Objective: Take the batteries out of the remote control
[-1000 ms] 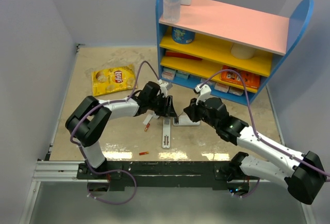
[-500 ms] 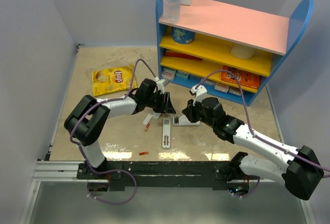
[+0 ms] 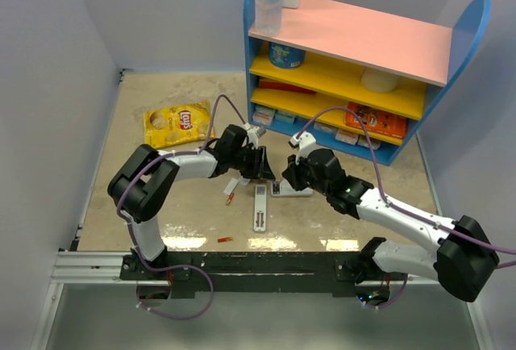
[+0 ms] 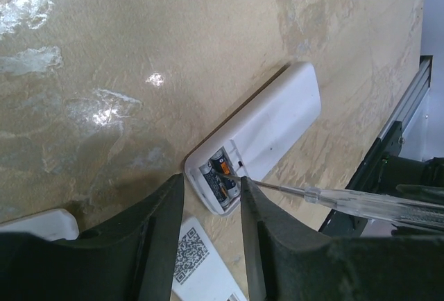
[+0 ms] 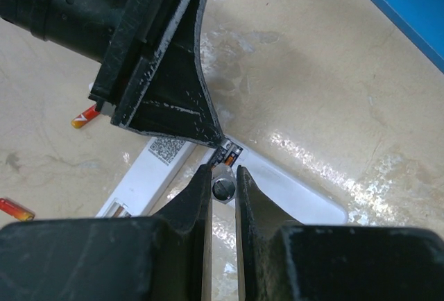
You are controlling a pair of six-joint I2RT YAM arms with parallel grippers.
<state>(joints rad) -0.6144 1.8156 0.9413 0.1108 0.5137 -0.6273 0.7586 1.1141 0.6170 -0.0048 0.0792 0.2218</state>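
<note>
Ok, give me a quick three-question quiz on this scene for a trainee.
1. True or false: two batteries lie loose on the table.
2. What does the right end effector hold? A stick, B battery, C chip bag.
3. What colour shows in the open compartment of the white device?
Key: 1 true; 2 A; 3 orange.
</note>
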